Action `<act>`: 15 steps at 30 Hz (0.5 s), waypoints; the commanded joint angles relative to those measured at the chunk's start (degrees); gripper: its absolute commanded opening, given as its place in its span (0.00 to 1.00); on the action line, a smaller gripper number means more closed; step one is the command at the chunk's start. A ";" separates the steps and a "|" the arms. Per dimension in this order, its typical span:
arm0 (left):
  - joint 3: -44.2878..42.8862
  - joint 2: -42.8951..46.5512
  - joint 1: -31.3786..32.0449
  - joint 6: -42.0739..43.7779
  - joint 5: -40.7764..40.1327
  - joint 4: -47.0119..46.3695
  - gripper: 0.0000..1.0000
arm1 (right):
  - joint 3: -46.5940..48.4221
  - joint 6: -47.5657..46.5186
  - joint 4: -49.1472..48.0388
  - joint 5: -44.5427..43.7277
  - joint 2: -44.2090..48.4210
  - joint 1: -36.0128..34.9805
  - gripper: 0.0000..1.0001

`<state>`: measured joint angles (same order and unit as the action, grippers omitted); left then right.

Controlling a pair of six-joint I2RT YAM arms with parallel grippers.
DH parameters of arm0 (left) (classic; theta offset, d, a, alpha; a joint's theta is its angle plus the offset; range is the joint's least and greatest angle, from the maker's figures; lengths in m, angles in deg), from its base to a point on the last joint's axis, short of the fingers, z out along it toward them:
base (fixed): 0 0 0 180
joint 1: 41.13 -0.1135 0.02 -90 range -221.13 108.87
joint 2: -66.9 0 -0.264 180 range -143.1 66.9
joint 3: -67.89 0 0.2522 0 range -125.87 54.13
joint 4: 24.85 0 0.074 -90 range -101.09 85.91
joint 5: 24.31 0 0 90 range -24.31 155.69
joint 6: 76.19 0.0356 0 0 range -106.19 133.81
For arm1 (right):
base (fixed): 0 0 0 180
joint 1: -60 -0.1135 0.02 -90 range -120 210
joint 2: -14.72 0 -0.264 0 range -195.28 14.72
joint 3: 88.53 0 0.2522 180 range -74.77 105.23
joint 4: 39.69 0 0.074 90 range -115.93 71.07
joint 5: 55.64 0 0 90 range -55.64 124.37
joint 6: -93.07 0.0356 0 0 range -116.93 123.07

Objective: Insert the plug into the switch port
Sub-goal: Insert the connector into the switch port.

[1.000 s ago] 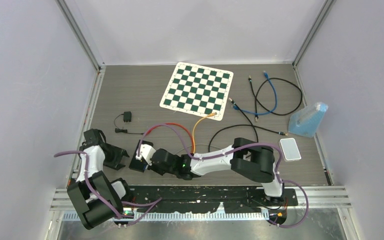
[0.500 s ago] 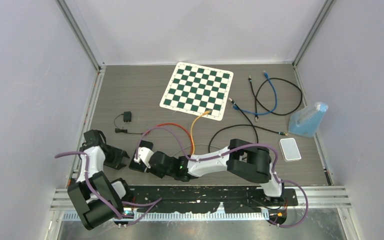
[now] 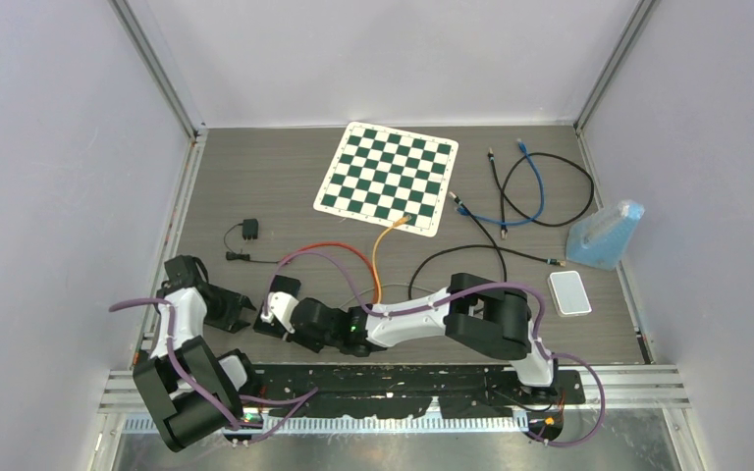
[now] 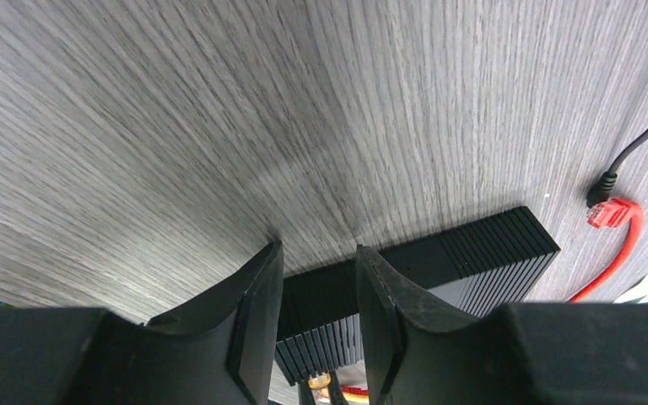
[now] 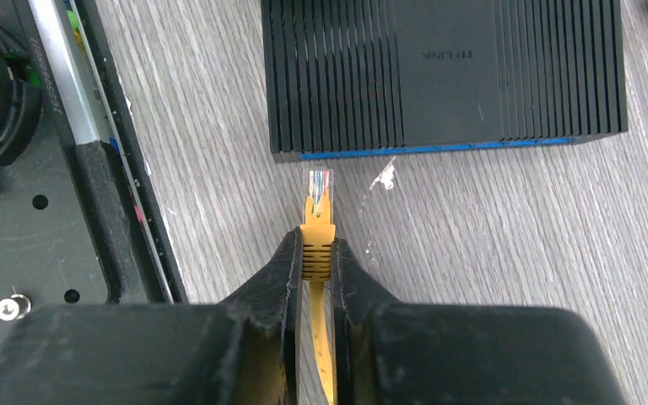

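The left gripper (image 4: 318,247) has its jaws part open over the switch's (image 5: 447,76) end, near the bench's (image 3: 255,186) near-left corner; whether they grip it I cannot tell. The plug (image 5: 318,190), pinched in the right gripper's (image 5: 316,245) closed jaws, points at the switch's blue-edged face, just short of it. Insertion is still to do.

Plug (image 5: 318,190) at the tip of the right gripper (image 5: 316,253), switch (image 5: 443,76) just ahead of it and a bit right, not touching, same switch just past the left gripper (image 4: 318,253), loose cable end (image 4: 609,213) farther right.
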<state>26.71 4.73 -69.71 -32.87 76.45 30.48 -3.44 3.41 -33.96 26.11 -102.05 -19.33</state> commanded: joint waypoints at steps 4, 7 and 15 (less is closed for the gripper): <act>2.73 -0.32 -0.25 -0.54 0.65 -1.30 0.39 | 4.84 0.99 0.26 0.06 -2.88 -0.47 0.05; 2.79 -0.40 -0.21 -0.60 1.28 -1.12 0.39 | 6.10 1.94 2.37 -2.48 -3.45 -0.35 0.05; 3.09 -0.74 -0.25 -0.82 2.48 -1.09 0.31 | 7.60 4.06 7.11 -6.23 -3.04 -0.05 0.05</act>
<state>27.58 4.90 -69.77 -33.78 78.79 30.02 2.33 5.66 -29.92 22.92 -105.31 -19.35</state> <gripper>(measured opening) 0.346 0.149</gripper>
